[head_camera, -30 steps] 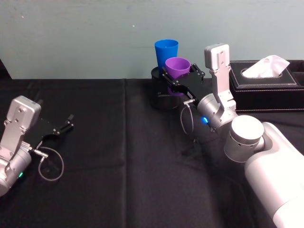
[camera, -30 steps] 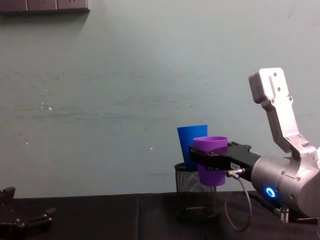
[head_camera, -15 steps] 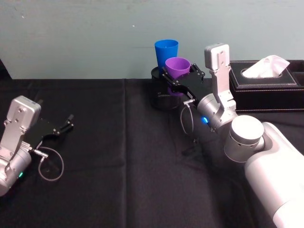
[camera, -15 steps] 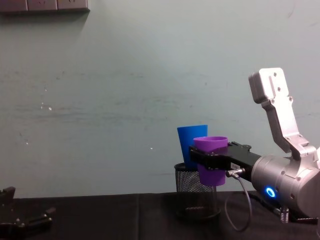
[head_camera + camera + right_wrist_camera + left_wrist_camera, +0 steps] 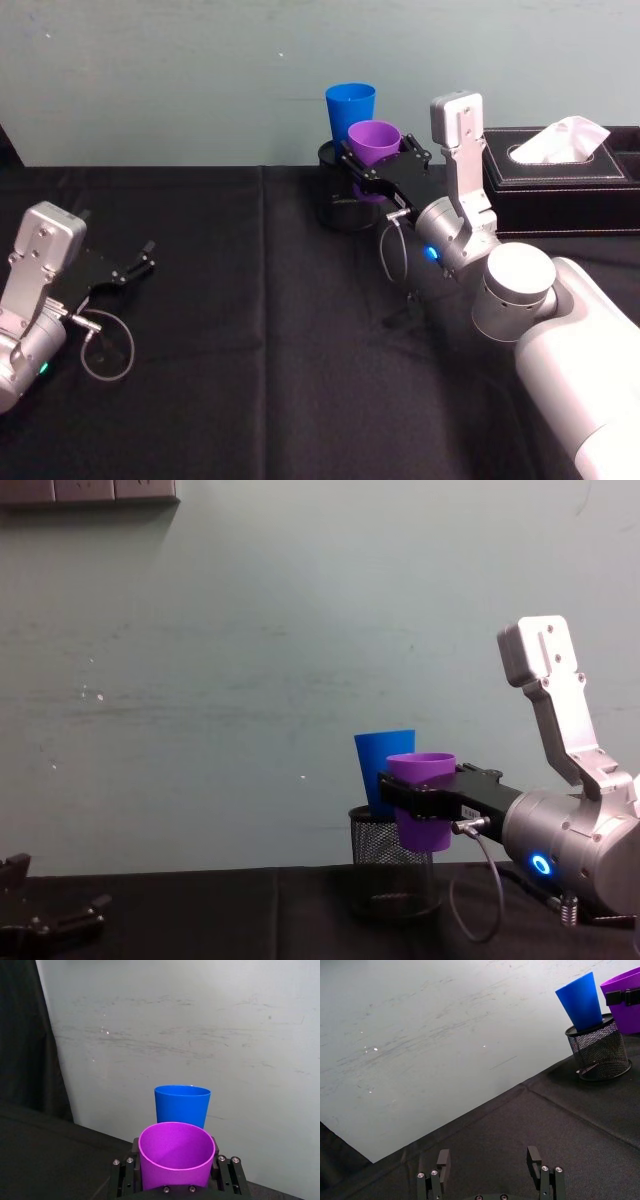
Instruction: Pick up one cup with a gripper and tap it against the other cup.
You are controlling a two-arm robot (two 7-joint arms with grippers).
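Right gripper [image 5: 372,165] clamps the purple tumbler [image 5: 374,146] near the blue tumbler [image 5: 349,108]; excessive forward force could topple the mesh pen holder [image 5: 392,872].

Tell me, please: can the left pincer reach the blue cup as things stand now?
Probably not easily. The left pincer lies open, low and far to the left, while the blue cup stands on the mesh holder with the right pincer and purple cup close by.

Contact between the cups can't be read.
Purple cup [image 5: 176,1155] covers the blue cup's [image 5: 182,1104] lower half just beyond the right gripper's [image 5: 176,1180] fingers; mesh holder [image 5: 388,865] supports its base.
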